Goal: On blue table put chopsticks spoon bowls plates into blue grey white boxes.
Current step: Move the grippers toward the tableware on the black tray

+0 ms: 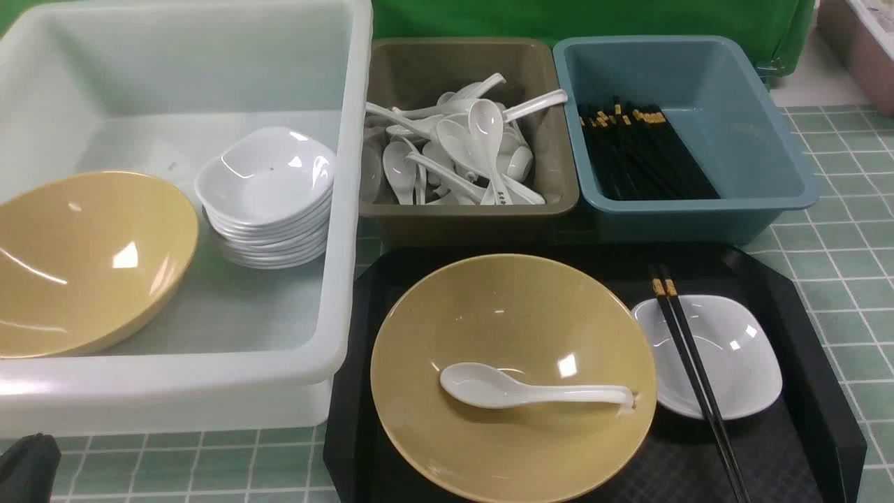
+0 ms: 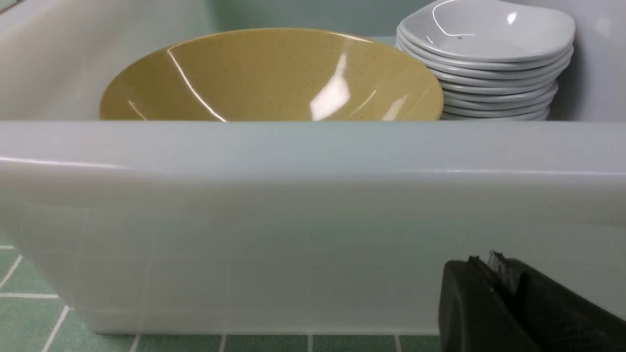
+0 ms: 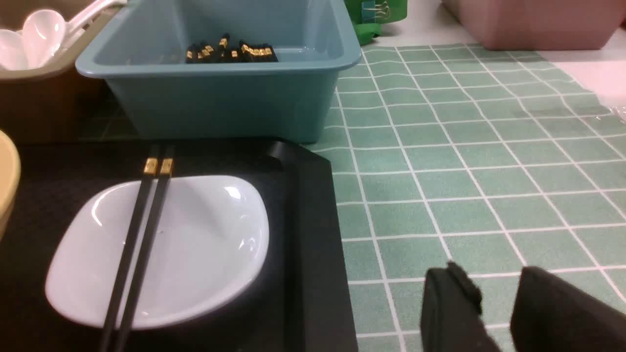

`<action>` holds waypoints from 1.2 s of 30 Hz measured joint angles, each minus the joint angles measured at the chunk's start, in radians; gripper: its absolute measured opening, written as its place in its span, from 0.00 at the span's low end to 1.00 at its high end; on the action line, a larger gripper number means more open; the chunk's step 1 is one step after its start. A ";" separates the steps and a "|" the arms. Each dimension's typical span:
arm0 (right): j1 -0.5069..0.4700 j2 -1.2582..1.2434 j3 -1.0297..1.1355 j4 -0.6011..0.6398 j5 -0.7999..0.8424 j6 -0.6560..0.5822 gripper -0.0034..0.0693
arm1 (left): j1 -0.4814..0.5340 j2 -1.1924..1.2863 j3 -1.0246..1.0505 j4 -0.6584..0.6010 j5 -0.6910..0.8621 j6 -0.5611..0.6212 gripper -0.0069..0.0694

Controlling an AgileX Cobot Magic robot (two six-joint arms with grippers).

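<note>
On the black tray, a tan bowl (image 1: 513,377) holds a white spoon (image 1: 531,391). Beside it a small white plate (image 1: 726,356) carries a pair of black chopsticks (image 1: 691,377); both also show in the right wrist view, plate (image 3: 195,244) and chopsticks (image 3: 139,244). The white box (image 1: 342,209) holds another tan bowl (image 1: 84,258) and a stack of plates (image 1: 269,199). The grey box (image 1: 559,175) holds several spoons; the blue box (image 1: 761,140) holds several chopsticks. My left gripper (image 2: 481,261) is shut and empty, low in front of the white box's wall (image 2: 293,220). My right gripper (image 3: 494,278) is open and empty over the blue table (image 3: 464,171), right of the tray.
The black tray (image 1: 803,363) sits in front of the grey and blue boxes, its raised rim (image 3: 313,234) close to my right gripper. A pink container (image 3: 533,24) stands at the far right. A green backdrop lies behind the boxes.
</note>
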State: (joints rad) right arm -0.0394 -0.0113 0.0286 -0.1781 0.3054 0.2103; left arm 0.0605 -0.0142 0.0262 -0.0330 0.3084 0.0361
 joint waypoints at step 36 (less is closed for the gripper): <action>0.000 0.000 0.000 -0.055 0.003 -0.025 0.38 | 0.000 0.000 0.000 0.000 0.000 0.000 0.09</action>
State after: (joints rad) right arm -0.0394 -0.0113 0.0286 -0.2331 0.3082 0.1850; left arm 0.0605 -0.0142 0.0262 -0.0330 0.3084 0.0361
